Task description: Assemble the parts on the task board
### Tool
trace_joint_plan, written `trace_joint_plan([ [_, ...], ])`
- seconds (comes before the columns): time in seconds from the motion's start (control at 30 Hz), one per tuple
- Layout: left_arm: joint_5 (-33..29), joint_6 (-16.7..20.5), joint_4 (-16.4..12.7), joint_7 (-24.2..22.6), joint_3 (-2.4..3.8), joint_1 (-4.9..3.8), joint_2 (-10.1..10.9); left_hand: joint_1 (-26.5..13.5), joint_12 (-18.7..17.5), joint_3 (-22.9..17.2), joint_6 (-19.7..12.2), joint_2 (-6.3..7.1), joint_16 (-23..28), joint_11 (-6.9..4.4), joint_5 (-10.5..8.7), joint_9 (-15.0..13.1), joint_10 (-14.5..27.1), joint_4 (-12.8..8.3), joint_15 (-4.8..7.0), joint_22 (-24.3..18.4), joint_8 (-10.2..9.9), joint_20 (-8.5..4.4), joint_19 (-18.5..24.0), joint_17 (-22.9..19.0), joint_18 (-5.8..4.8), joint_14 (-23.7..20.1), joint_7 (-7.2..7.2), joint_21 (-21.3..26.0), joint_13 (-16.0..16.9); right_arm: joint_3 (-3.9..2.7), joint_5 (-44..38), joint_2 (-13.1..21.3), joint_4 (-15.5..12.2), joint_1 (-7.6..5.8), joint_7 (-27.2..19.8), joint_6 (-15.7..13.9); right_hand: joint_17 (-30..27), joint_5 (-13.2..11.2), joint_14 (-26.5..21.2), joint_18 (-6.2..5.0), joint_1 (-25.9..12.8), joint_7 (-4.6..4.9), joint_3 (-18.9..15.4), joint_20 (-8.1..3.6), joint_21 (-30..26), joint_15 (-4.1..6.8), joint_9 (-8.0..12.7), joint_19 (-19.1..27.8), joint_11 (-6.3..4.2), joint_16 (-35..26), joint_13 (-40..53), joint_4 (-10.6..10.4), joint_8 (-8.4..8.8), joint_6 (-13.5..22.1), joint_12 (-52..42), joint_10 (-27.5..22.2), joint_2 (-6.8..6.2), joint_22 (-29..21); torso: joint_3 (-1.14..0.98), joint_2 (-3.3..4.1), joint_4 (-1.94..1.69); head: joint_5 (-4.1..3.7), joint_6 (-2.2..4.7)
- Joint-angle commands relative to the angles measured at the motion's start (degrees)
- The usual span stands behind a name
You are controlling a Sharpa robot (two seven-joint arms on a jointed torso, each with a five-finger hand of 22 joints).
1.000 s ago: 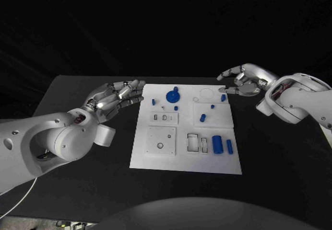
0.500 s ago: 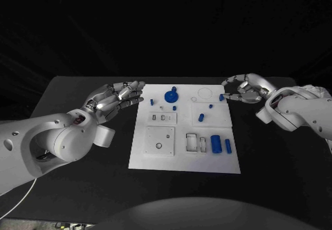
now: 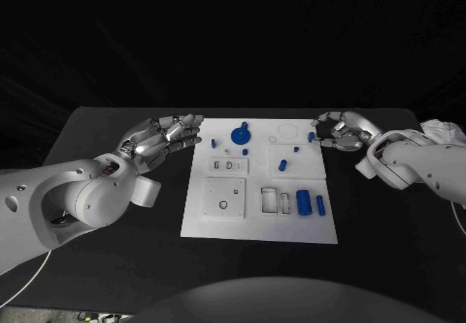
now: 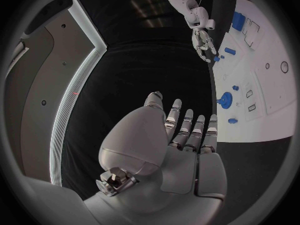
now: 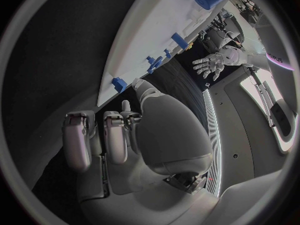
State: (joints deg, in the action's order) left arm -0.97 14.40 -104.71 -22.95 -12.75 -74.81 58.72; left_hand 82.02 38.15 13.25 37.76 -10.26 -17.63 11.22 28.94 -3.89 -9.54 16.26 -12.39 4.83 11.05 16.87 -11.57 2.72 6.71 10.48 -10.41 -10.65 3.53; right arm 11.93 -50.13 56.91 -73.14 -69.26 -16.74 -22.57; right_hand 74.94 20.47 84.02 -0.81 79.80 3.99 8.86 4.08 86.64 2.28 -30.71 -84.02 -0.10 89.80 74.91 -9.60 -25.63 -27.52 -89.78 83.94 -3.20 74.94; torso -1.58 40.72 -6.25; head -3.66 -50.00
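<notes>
White task board lies mid-surface on black, dark room behind; left hand fingers spread, empty; right hand fingers curled beside the board's far corner, holding nothing.

White task board flat mid-table, small blue parts scattered on it — some upright, some lying.

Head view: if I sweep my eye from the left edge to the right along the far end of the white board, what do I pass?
Left hand → small blue peg → blue gear-like disc → empty round recess → blue peg at the board's edge → right hand.
</notes>
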Motion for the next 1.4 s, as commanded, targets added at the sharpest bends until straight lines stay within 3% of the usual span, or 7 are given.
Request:
trace_joint_plan([
  [0.03, 0.43, -1.34, -0.06, -0.47, 0.03, 0.02, -0.04, 0.55, -0.20, -0.48, -0.40, -0.11, -0.23, 0.29, 0.33, 0.02, -0.04, 0.02, -0.43, 0.04, 0.35, -0.12, -0.28, 0.02, -0.65, -0.01, -1.88, -0.38, 0.02, -0.02, 0.01, -0.37, 0.46, 0.12, 0.16, -0.50, 15.06, 1.60, 5.98, -0.40, 0.72, 0.14, -0.19, -0.05, -0.40, 0.15, -0.49, -2.09, 0.08, 0.20, 15.09, -0.10, -1.48, 0.90, -0.22, 6.06, -0.08, 13.46, 0.05, -0.01, -0.06, 0.03, 0.00],
  [0.17, 0.46, -1.44, -0.06, -0.40, 0.03, 0.02, -0.06, 0.55, -0.20, -0.48, -0.40, -0.11, -0.23, 0.29, 0.33, 0.02, -0.04, 0.02, -0.43, 0.04, 0.35, -0.12, -0.28, 0.02, -0.65, -0.01, -1.88, -0.38, 0.02, -0.02, 0.33, -0.66, 0.78, 0.16, 0.80, -0.94, 15.06, 3.77, 5.98, -0.50, 0.98, 0.26, 0.07, 0.06, -0.72, 0.05, -0.93, -1.76, 0.19, 0.20, 15.09, -0.18, -3.20, 1.89, -0.22, 6.06, -0.03, 13.33, 0.04, 0.02, -0.04, -0.01, 0.00],
  [0.4, 0.49, -1.78, -0.01, -0.20, 0.03, 0.03, -0.14, 0.55, -0.20, -0.48, -0.40, -0.11, -0.23, 0.29, 0.33, 0.02, -0.04, 0.02, -0.43, 0.04, 0.35, -0.12, -0.28, 0.02, -0.65, -0.01, -1.88, -0.38, 0.02, -0.03, 1.30, -1.06, 1.00, 0.28, 3.09, -1.29, 15.06, 4.76, 5.98, -0.70, 1.21, 0.39, 0.40, 0.15, -1.39, -0.05, -1.26, -1.05, 0.29, 0.20, 15.09, -0.13, -4.61, 2.30, -0.22, 6.06, 0.14, 13.05, 0.07, 0.04, 0.02, 0.02, 0.00],
  [0.93, 0.58, -2.06, 0.00, -0.01, 0.03, 0.03, -0.13, 0.69, -0.20, -0.56, -0.43, -0.12, -0.31, 0.34, 0.37, 0.02, -0.03, 0.01, -0.46, 0.04, 0.40, -0.12, -0.29, 0.03, -0.63, 0.01, -1.93, -0.40, 0.03, -0.03, -0.14, -1.93, 2.28, 0.52, 5.69, 1.22, 15.06, 5.04, 5.98, -0.75, 0.84, 0.85, 0.54, 0.40, -1.56, -0.35, -1.76, -0.88, 0.66, 0.20, 15.09, -0.39, -7.51, 1.24, -0.22, 6.06, 0.05, 12.99, 0.04, 0.01, 0.04, -0.03, 0.00],
  [1.27, 0.65, -2.18, -0.02, 0.08, 0.03, 0.03, 0.06, 0.69, -0.20, -0.56, -0.43, -0.12, -0.31, 0.34, 0.37, 0.02, -0.03, 0.01, -0.46, 0.04, 0.40, -0.12, -0.29, 0.03, -0.63, 0.01, -1.93, -0.40, 0.03, -0.03, -0.01, -3.20, 3.75, 1.56, 4.38, 0.09, 15.06, 5.32, 5.98, -0.74, 1.02, 0.85, 0.66, 0.45, -1.55, -0.39, -1.72, -0.88, 0.68, 0.20, 15.09, -0.24, -7.83, 1.08, -0.22, 6.06, -0.05, 12.99, -0.06, 0.04, 0.00, 0.19, 0.00],
  [1.4, 0.68, -2.21, 0.00, 0.14, 0.03, 0.03, 0.14, 0.69, -0.20, -0.56, -0.43, -0.12, -0.31, 0.34, 0.37, 0.02, -0.03, 0.01, -0.46, 0.04, 0.40, -0.12, -0.29, 0.03, -0.63, 0.01, -1.93, -0.40, 0.03, -0.04, 0.01, -3.48, 4.15, 1.72, 3.68, -0.44, 15.06, 5.24, 5.98, -0.76, 1.14, 0.81, 0.69, 0.47, -1.59, -0.40, -1.59, -0.85, 0.68, 0.20, 15.09, -0.12, -7.83, 1.34, -0.22, 6.06, -0.23, 12.98, 0.02, 0.02, 0.02, 0.15, 0.00],
])
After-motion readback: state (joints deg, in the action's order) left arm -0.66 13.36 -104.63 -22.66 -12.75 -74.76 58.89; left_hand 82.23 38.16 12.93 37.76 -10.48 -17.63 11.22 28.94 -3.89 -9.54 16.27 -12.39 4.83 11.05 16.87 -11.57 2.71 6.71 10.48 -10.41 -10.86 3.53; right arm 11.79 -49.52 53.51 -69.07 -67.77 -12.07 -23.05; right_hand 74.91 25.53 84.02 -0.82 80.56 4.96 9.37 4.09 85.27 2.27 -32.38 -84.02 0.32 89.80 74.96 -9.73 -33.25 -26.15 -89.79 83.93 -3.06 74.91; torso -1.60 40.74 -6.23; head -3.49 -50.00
